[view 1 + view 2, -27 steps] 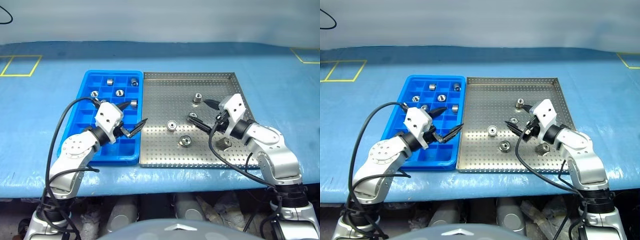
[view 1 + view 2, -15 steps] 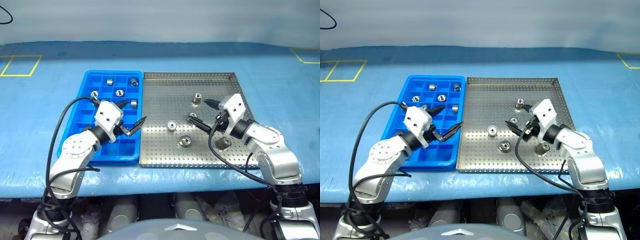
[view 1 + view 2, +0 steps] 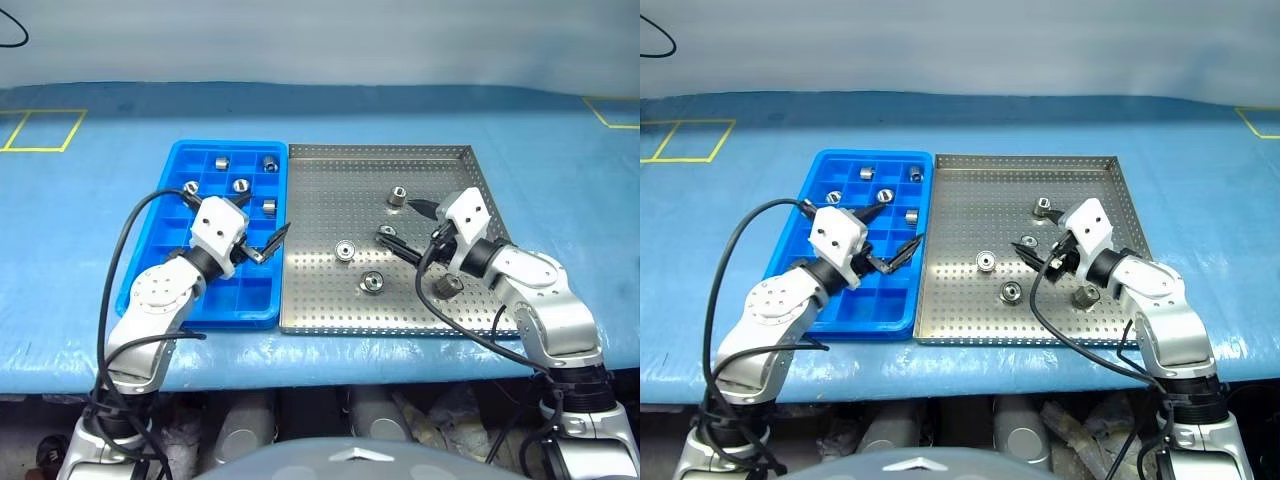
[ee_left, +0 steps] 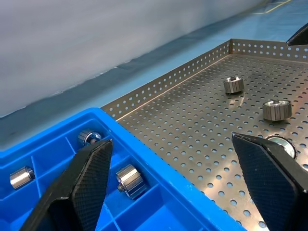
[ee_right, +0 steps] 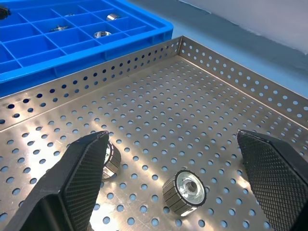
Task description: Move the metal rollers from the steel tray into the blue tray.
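Observation:
The steel tray (image 3: 325,195) lies right of the blue tray (image 3: 226,146). Several metal rollers (image 3: 372,283) sit loose on its perforated base, one (image 3: 397,195) toward the far side. Several more rollers (image 3: 240,185) rest in the blue tray's far compartments. My left gripper (image 3: 262,222) hovers open over the blue tray's right edge, with nothing between its fingers (image 4: 82,183). Over the right half of the steel tray my right gripper (image 3: 400,222) stands open. In the right wrist view a roller (image 5: 186,191) lies on the base between its fingers (image 5: 274,168), apart from both.
Both trays lie on a blue table cover (image 3: 90,230), which has yellow taped squares at the far left (image 3: 40,130) and far right (image 3: 615,108). A black cable (image 3: 130,240) loops from my left arm, and another (image 3: 450,325) hangs by the right arm.
My left gripper has shifted slightly toward the far side over the blue tray's right edge. The right gripper and the rollers have not moved.

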Action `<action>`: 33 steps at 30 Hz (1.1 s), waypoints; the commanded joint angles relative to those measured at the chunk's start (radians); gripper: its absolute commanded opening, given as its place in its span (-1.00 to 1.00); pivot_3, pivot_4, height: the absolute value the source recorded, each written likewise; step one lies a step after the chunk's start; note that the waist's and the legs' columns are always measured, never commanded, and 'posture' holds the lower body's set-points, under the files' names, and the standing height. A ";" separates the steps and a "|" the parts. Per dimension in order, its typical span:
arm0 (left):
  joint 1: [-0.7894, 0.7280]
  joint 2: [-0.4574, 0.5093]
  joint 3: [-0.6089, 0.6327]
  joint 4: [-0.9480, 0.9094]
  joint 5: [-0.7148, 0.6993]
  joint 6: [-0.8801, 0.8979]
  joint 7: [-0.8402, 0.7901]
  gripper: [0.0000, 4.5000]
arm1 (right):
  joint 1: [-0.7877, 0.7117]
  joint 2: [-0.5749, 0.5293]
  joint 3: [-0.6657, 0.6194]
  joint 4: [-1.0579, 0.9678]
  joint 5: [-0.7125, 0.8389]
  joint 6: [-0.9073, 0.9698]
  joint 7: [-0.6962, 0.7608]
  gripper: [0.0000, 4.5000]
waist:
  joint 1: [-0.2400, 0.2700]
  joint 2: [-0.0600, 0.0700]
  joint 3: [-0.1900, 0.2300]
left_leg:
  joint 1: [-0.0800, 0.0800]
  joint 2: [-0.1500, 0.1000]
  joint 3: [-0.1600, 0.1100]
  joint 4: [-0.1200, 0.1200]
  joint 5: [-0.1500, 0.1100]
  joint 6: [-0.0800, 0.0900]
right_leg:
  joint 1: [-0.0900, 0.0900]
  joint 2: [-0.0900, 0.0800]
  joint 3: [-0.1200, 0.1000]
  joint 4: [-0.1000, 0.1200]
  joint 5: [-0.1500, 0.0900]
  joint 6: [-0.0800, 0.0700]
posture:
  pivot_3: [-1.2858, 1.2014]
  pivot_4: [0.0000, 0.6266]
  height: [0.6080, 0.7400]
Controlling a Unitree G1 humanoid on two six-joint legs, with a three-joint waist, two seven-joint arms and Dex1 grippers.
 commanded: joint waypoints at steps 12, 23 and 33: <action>-0.167 0.004 -0.120 0.108 -0.062 0.034 -0.200 0.93 | 0.029 -0.012 -0.035 -0.057 0.002 -0.012 -0.030 0.99 | -0.011 0.000 0.000 | -0.001 0.000 0.001 0.003 0.000 0.001 | 0.000 0.000 0.000 0.001 -0.002 0.005 | -0.11 -0.52 1.00; -0.450 -0.019 -0.326 0.462 0.111 0.006 -0.301 0.93 | 0.115 -0.008 -0.069 -0.140 -0.005 -0.018 -0.081 0.99 | -0.060 0.000 0.000 | -0.001 -0.001 0.004 0.004 -0.002 0.003 | 0.000 0.000 0.004 0.000 -0.001 0.007 | -0.18 -0.52 1.00; -0.539 -0.080 -0.373 0.670 0.181 -0.037 -0.354 0.93 | 0.154 0.001 -0.078 -0.173 -0.003 -0.021 -0.108 0.99 | -0.122 0.000 0.000 | -0.001 -0.001 0.007 0.004 -0.003 0.005 | 0.000 0.000 0.007 0.000 -0.001 0.009 | -0.21 -0.52 1.00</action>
